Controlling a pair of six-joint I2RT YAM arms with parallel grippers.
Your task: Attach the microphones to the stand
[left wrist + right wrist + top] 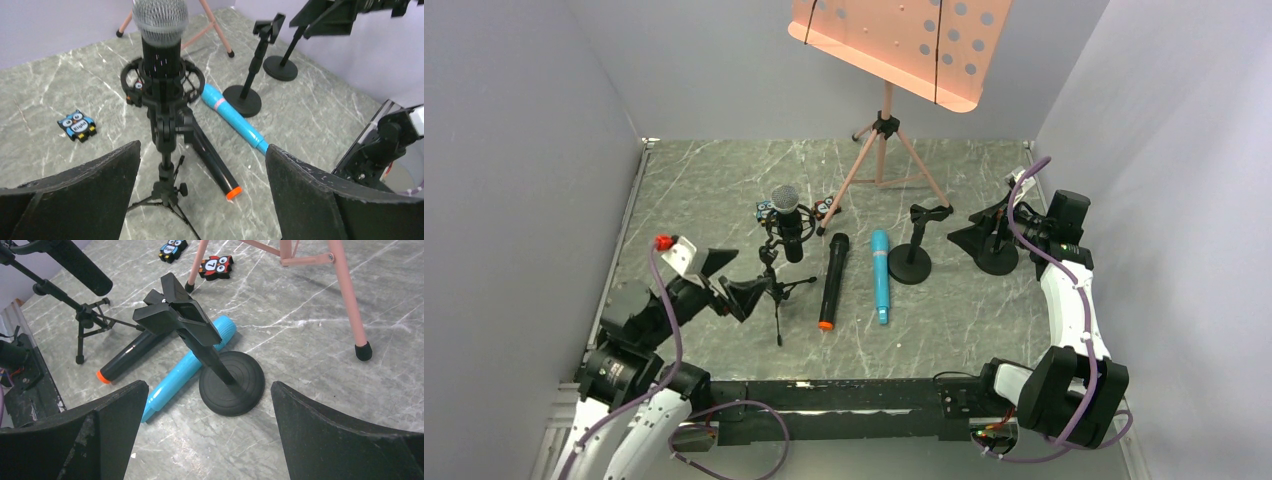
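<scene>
The black microphone with the silver mesh head (785,212) sits upright in the shock mount of a small tripod stand (774,288); it also shows in the left wrist view (160,30). The black microphone with the orange end cap (832,282) and the turquoise microphone (880,275) lie side by side on the table. A round-base clip stand (911,262) stands empty beside the turquoise one (185,371). My left gripper (739,282) is open and empty, just left of the tripod. My right gripper (980,228) is open and empty, right of the clip stand (232,382).
A second round-base stand (997,258) stands under my right gripper. A pink music stand (886,130) stands at the back, its legs spread on the table. Small owl figurines (766,210) lie behind the tripod. Grey walls close in the marble table (704,180).
</scene>
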